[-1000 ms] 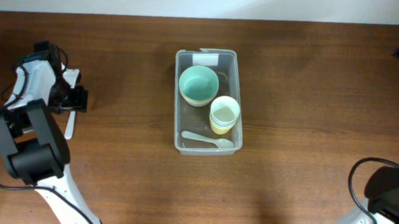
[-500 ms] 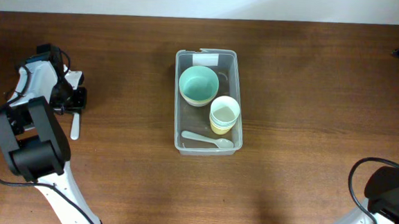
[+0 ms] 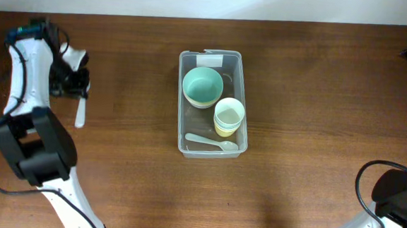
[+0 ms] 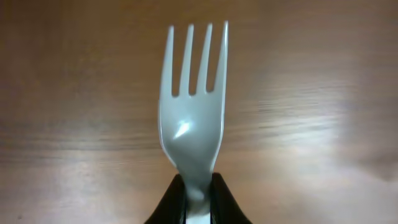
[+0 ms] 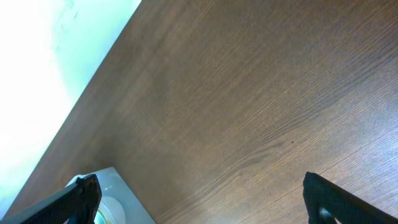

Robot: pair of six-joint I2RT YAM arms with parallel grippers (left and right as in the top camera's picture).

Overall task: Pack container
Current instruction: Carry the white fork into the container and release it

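Observation:
The container [image 3: 241, 77] is a clear rectangular bin at the table's middle. It holds a teal bowl [image 3: 202, 86], stacked pale cups [image 3: 229, 115] and a white spoon [image 3: 209, 140]. Far to its left, my left gripper [image 3: 75, 88] is shut on the handle of a white plastic fork [image 3: 81, 113]. In the left wrist view the fork [image 4: 193, 124] points its tines away from the jaws, above the wood, and the left gripper [image 4: 198, 196] pinches its neck. My right gripper [image 5: 211, 208] is open with nothing between its fingers [image 5: 81, 199]. A corner of the container [image 5: 124, 193] shows beside its left finger.
The brown wooden table [image 3: 315, 135] spreads wide around the bin. Its far edge meets a white wall [image 3: 196, 0]. The right arm's base and cable [image 3: 396, 196] sit at the near right corner.
My left gripper has shut on the white fork and carried it up off the table and slightly toward the far edge. The right gripper has stayed still and open.

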